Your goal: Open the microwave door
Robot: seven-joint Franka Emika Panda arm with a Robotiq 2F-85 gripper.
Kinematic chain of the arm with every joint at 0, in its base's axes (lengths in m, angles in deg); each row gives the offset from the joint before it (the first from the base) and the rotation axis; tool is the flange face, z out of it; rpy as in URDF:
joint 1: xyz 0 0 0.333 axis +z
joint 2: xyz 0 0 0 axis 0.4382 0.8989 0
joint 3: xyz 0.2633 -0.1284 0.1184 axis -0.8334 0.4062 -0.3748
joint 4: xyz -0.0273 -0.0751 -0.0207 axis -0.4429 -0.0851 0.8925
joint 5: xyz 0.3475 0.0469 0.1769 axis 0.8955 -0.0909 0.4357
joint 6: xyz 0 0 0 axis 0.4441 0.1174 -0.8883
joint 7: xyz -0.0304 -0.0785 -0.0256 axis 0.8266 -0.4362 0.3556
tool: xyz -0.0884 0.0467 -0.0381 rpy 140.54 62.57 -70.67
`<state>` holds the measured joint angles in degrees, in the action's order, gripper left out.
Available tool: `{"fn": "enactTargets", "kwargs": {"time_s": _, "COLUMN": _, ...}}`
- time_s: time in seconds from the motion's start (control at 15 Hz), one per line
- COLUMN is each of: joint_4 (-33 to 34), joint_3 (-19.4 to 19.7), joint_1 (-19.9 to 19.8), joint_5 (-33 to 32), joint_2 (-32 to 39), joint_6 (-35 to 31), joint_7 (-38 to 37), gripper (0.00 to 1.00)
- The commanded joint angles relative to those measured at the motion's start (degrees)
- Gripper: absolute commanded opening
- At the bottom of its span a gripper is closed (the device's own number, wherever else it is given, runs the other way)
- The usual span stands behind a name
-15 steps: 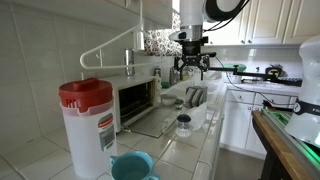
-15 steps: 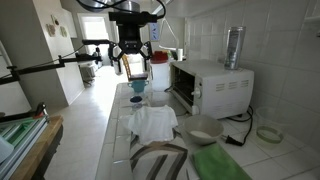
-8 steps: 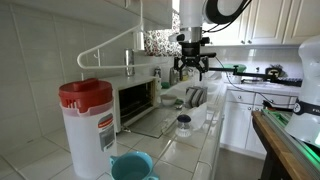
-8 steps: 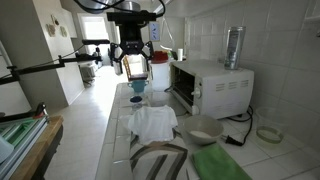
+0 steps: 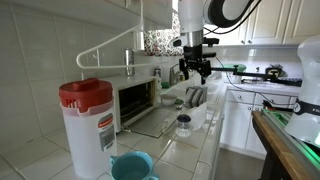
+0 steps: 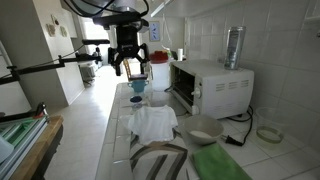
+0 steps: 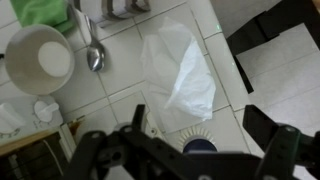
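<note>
White tiled wall (image 5: 30, 45) is filling the frame's left; white cabinets (image 5: 268, 22) are hanging upper right; tiled countertop (image 5: 175, 155) is running along the bottom.

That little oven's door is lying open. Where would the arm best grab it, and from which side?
Likely its free front edge: the microwave door lies folded down almost flat, hinged at the bottom of the microwave, so that edge sticks out over the counter. Coming from above and in front, with jaws closing over it, seems best.
</note>
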<state>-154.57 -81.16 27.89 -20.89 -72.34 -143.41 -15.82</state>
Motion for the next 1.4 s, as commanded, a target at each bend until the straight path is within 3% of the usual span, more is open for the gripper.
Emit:
{"fn": "enactTargets", "kwargs": {"time_s": 0.0, "joint_4": 2.15, "joint_3": 1.09, "joint_1": 1.39, "joint_5": 5.58, "joint_2": 1.35, "joint_6": 2.72, "joint_7": -7.18, "gripper": 1.0}}
{"fn": "enactTargets", "kwargs": {"time_s": 0.27, "joint_4": 2.26, "joint_3": 1.35, "joint_1": 1.31, "joint_5": 8.74, "joint_2": 0.88, "joint_6": -1.06, "joint_7": -14.8, "gripper": 1.0}}
{"fn": "enactTargets", "kwargs": {"time_s": 0.33, "joint_4": 1.59, "joint_3": 1.38, "joint_1": 1.41, "joint_5": 7.0, "joint_2": 0.47, "joint_6": -0.32, "joint_7": -11.45, "gripper": 1.0}}
{"fn": "enactTargets", "kwargs": {"time_s": 0.73, "joint_4": 1.52, "joint_3": 1.38, "joint_1": 1.43, "joint_5": 7.07, "joint_2": 0.49, "joint_6": -0.47, "joint_7": -11.82, "gripper": 1.0}}
{"fn": "enactTargets", "kwargs": {"time_s": 1.33, "joint_4": 1.07, "joint_3": 1.1, "joint_1": 1.13, "joint_5": 6.41, "joint_2": 1.24, "joint_6": -5.34, "joint_7": -31.92, "gripper": 1.0}}
